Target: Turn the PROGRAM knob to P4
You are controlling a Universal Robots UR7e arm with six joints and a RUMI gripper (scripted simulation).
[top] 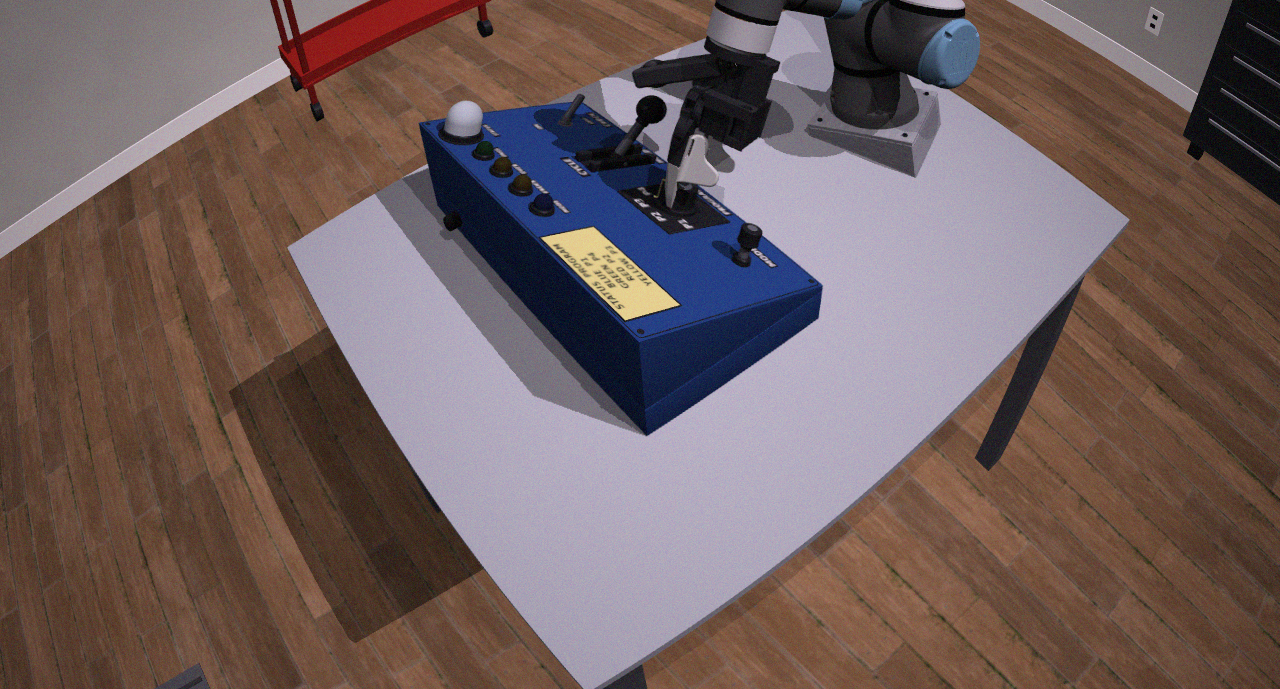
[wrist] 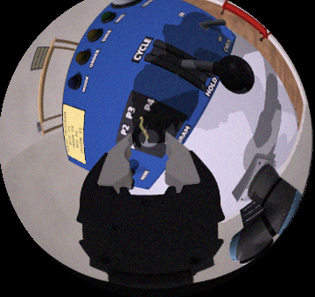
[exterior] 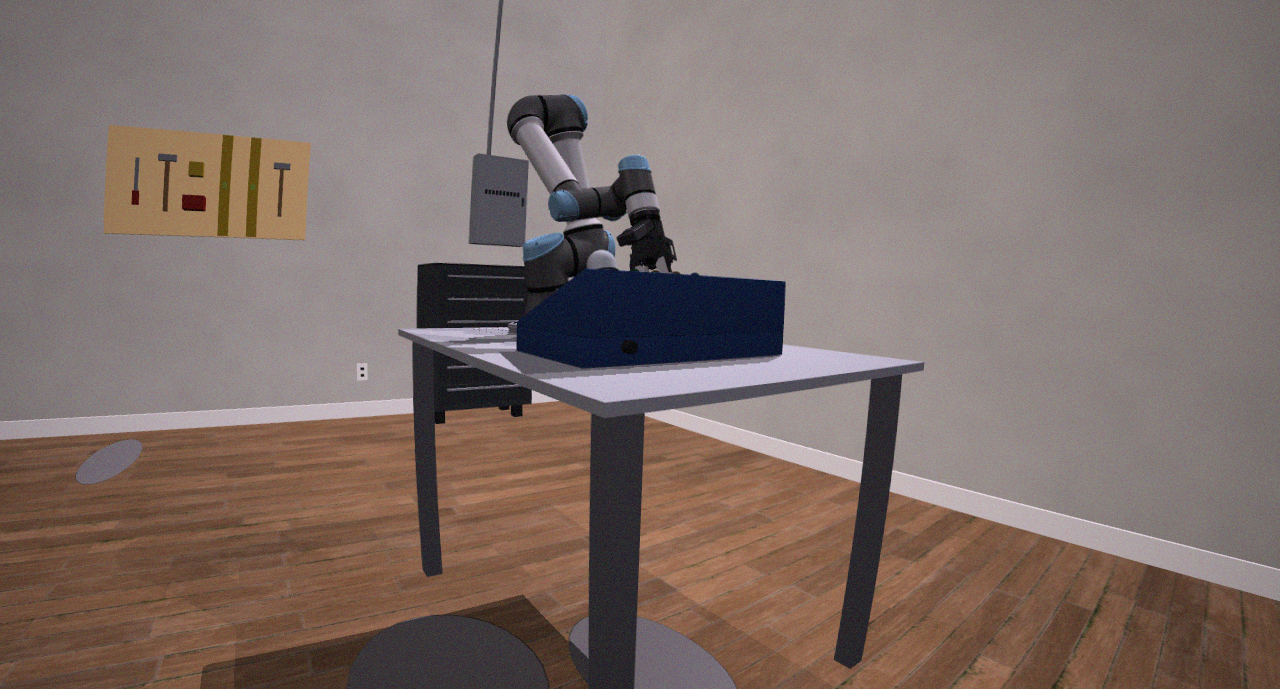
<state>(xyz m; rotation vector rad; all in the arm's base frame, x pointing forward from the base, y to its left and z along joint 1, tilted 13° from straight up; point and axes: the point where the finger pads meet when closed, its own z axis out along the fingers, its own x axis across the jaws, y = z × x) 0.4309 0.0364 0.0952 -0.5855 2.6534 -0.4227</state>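
The blue console (top: pixel 617 237) lies at an angle on the grey table. Its PROGRAM knob (top: pixel 682 200) sits on a black plate marked P1 to P4. My gripper (top: pixel 684 188) comes down on the knob from above and is shut on it. In the wrist view the two grey fingers flank the knob (wrist: pixel 149 137), and my gripper (wrist: pixel 149 133) hides part of it. The knob's yellow pointer (wrist: pixel 142 123) aims up between the P3 mark (wrist: pixel 129 112) and the P4 mark (wrist: pixel 150 104). From the side, my gripper (exterior: pixel 650 260) touches the console's top edge (exterior: pixel 653 318).
The CYCLE/HOLD lever with its black ball (top: pixel 650 109) stands just behind my gripper. A small toggle (top: pixel 572 110), a white dome (top: pixel 463 119), a row of status lights (top: pixel 512 176) and the MODE knob (top: pixel 747 237) share the panel. The arm's base (top: pixel 872 121) is at the table's back.
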